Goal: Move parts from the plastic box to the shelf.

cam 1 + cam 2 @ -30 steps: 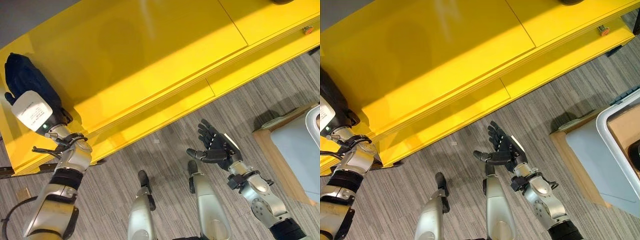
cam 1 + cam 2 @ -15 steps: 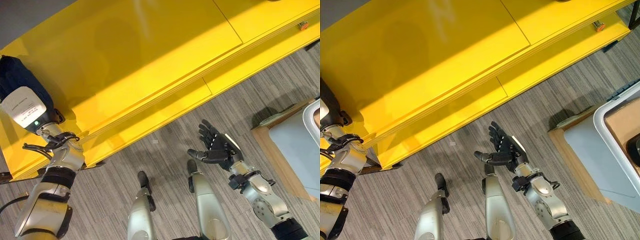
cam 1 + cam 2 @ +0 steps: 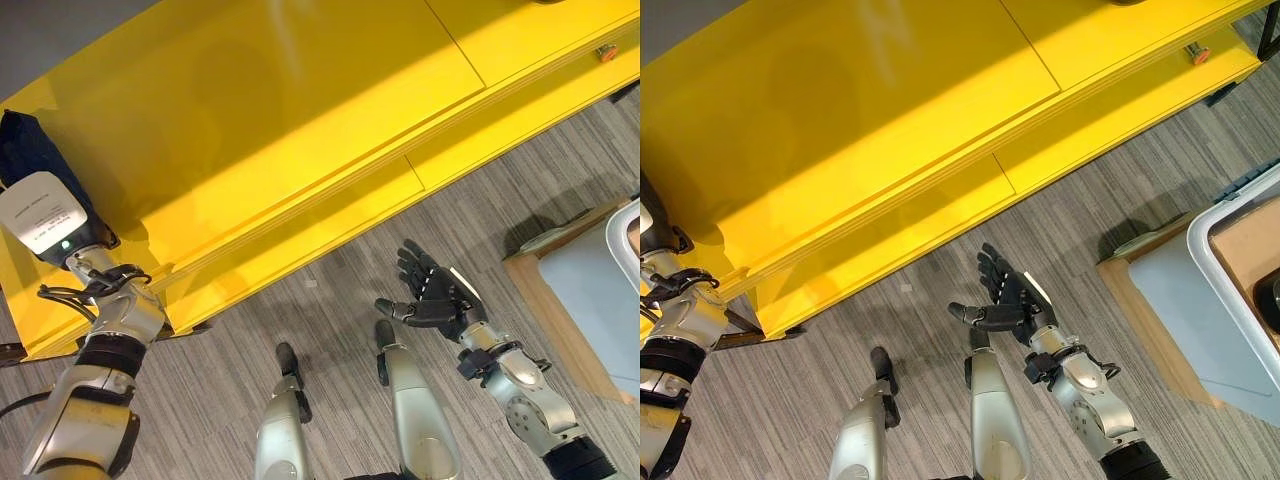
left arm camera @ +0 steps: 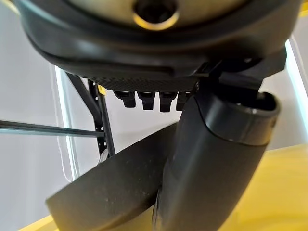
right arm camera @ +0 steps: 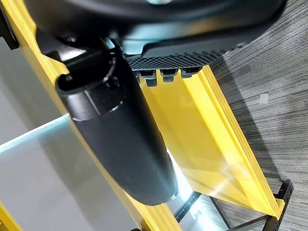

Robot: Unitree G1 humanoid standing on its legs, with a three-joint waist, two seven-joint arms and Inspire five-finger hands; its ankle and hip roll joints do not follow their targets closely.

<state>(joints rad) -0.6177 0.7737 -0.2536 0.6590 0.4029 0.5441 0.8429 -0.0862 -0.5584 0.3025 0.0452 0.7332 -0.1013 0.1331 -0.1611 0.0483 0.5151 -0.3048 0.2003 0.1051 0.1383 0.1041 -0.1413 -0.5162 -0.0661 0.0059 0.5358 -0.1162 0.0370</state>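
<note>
Across the upper half of both eye views the yellow shelf is laid out as a long flat body, its long axis running from the lower left of the frame up to the upper right. Two stepped levels are seen: a broad top board crossed by a thin seam, and a narrower lower ledge along its near edge. At the far upper right end of that ledge a small orange part is seen lying on the yellow surface. At the right edge of the frame part of the plastic box is shown, pale with a white rim, set on a wooden board on the grey striped floor.

At the upper left of the frame the left hand is held over the left end of the shelf, its dark back turned to the camera; in its wrist view the fingertips are seen in a row past the thumb, but whether anything is held cannot be told. At the lower centre right, over the floor, the right hand is held palm inward with fingers spread and straight, nothing in it.
</note>
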